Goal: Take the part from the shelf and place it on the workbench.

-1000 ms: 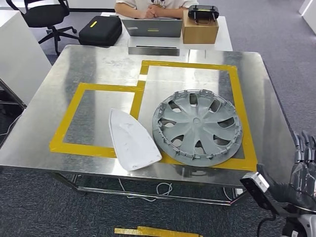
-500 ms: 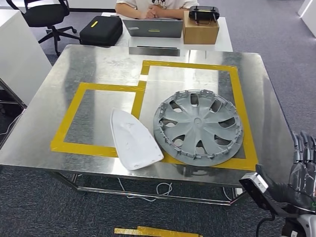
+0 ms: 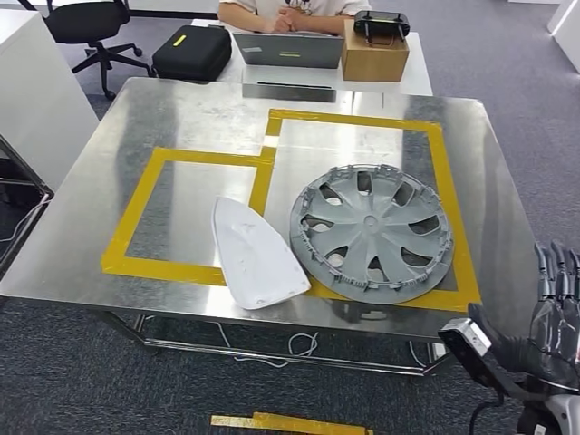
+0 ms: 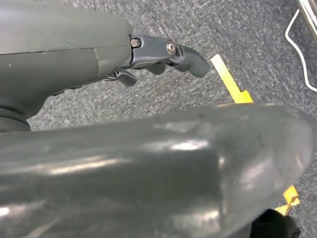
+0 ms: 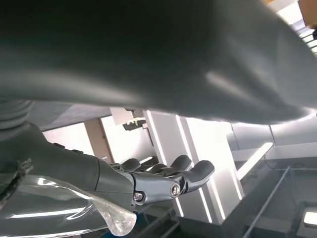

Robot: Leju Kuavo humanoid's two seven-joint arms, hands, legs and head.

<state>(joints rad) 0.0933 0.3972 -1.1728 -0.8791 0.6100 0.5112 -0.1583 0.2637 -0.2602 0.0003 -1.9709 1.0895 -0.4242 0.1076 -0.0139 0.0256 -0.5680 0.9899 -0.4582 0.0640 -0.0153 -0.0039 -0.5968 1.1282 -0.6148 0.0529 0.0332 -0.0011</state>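
Head view. A grey plastic wheel cover with curved spokes (image 3: 372,232) lies flat at the centre right of the frame on the brushed stainless-steel desk (image 3: 205,118), inside the larger rectangle of yellow floor tape (image 3: 448,195); its lower rim overlaps the tape. Just beside it, at lower centre, lies a white iron-shaped plastic panel (image 3: 255,256), its broad end crossing the tape of the smaller rectangle. Both parts appear already delivered; no shelf is visible.

Handling, as a judgement: the wheel cover looks light and fairly stiff but thin, with small clips around the rim that could snap, so the rim or a spoke opening offers the surest hold. The white panel looks smooth, shallowly domed and slippery, best taken at an edge.

The right hand (image 3: 557,304) rises at the lower right corner, beyond the desk edge, fingers extended side by side and holding nothing. The left hand (image 4: 164,52) hangs over grey carpet in the left wrist view, fingers loosely extended, likewise empty.

At the upper edge: a black zipped case (image 3: 193,50), a cardboard box (image 3: 374,53), a seated person (image 3: 287,14).
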